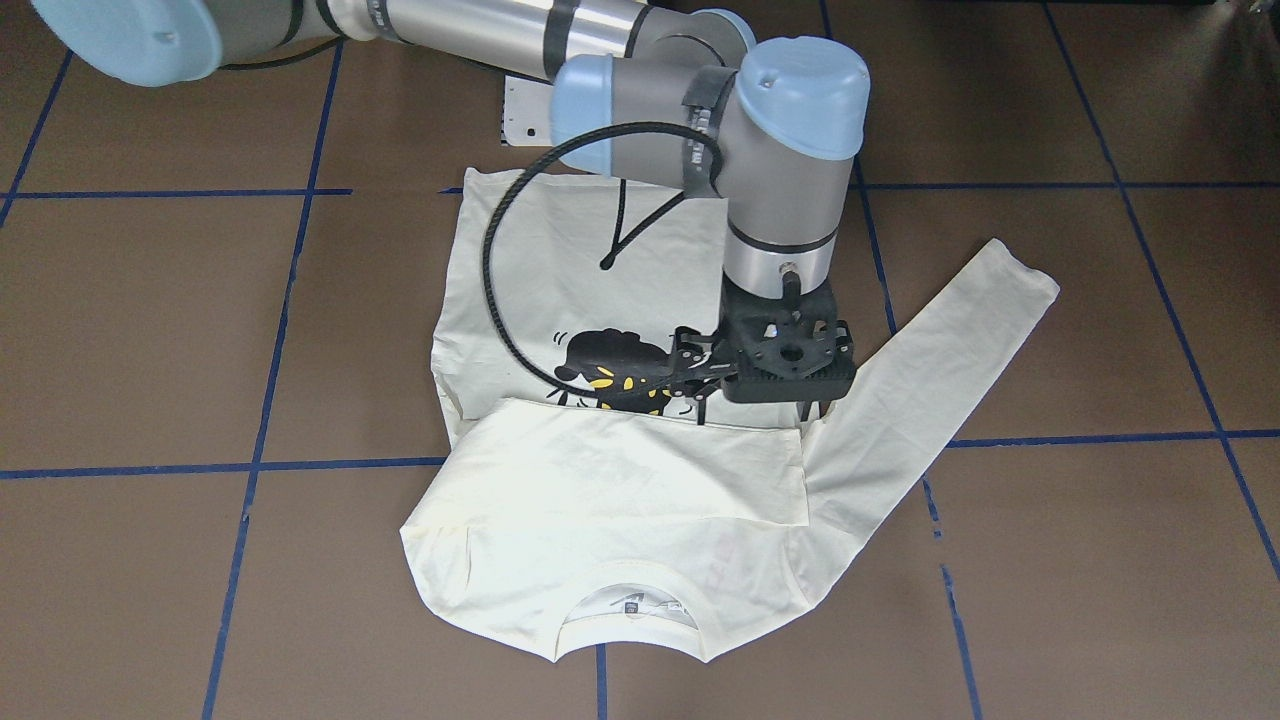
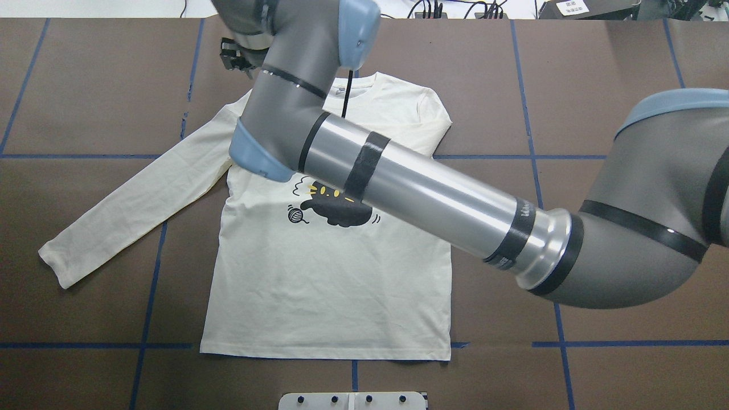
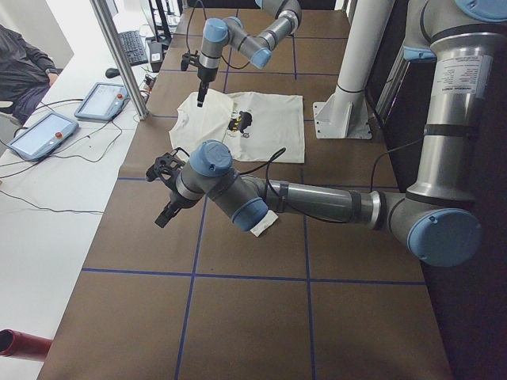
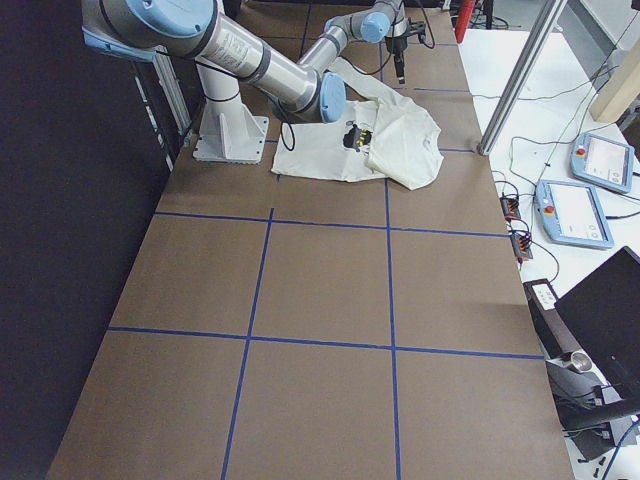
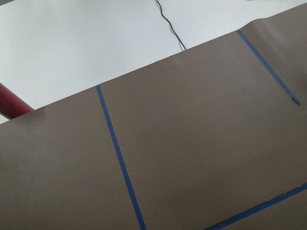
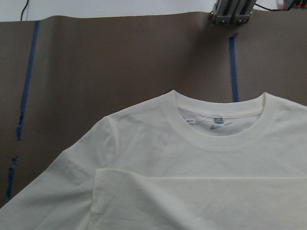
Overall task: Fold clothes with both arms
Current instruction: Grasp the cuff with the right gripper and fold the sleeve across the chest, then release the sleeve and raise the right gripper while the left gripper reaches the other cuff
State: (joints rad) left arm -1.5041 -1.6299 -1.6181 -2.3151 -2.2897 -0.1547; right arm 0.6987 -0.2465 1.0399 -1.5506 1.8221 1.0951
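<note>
Right gripper, opening unreadable, hangs at the folded-sleeve edge of the T-shirt, table beyond.

Robotics lab: teach pendants, alu frame post, keyboard, tape-gridded table.

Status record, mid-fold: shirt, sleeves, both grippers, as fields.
shirt: print side up on table, collar away from robot
folded sleeve: lies across the chest
spread sleeve: out flat toward robot's left
right gripper: over shirt at folded sleeve's cuff end; open or shut unclear
left gripper: off the shirt, above bare table; open or shut unclear
</note>
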